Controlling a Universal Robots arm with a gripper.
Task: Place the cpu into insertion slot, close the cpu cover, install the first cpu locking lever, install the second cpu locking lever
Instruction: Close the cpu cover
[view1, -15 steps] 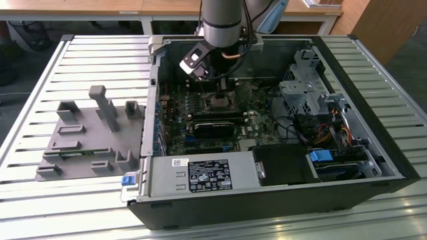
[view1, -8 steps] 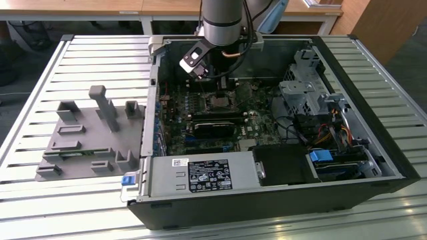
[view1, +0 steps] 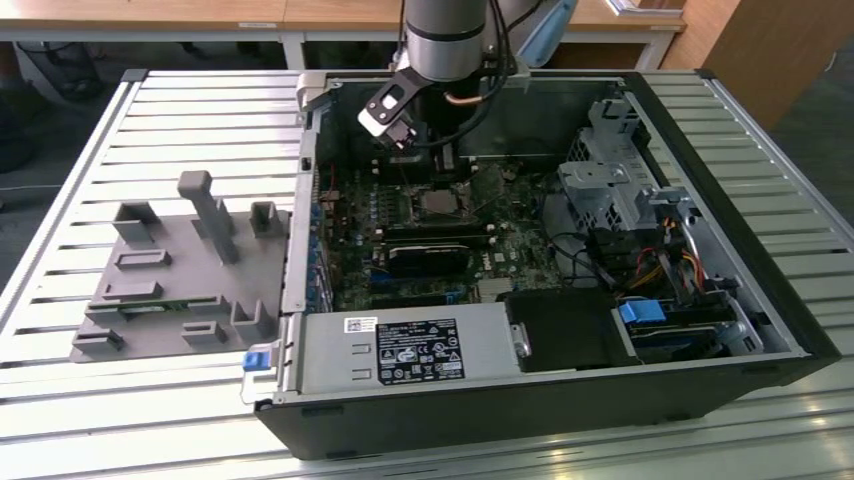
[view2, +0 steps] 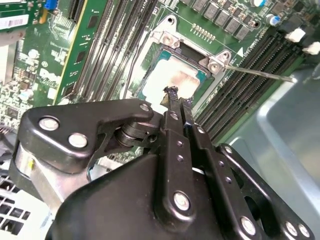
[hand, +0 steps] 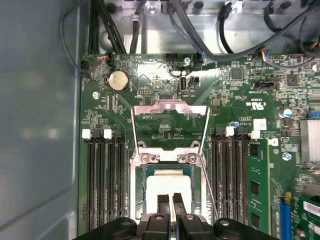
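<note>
The cpu (hand: 167, 186) lies flat in the insertion slot (hand: 142, 196), pale face up, on the green motherboard. In the second wrist view the cpu (view2: 172, 75) sits inside the slot's silvery rim (view2: 167, 39). My gripper (hand: 170, 199) hovers right over the chip, fingers shut to a thin slit with nothing between them; its tips (view2: 175, 95) hang just above the chip's edge. The cpu cover (hand: 170, 106) is flipped open, away from the slot. A thin wire lever (hand: 209, 187) stands loose beside the slot, also seen as a lever (view2: 260, 74). In the exterior view the gripper (view1: 438, 175) reaches into the case above the slot (view1: 438, 203).
Black memory slots (hand: 105, 180) flank the socket, with a green memory stick (hand: 257, 186) on one side. Cables (hand: 200, 25) run along the case wall. A grey fixture (view1: 174, 270) lies at the exterior view's left, outside the case; the power supply (view1: 400, 352) sits near the front.
</note>
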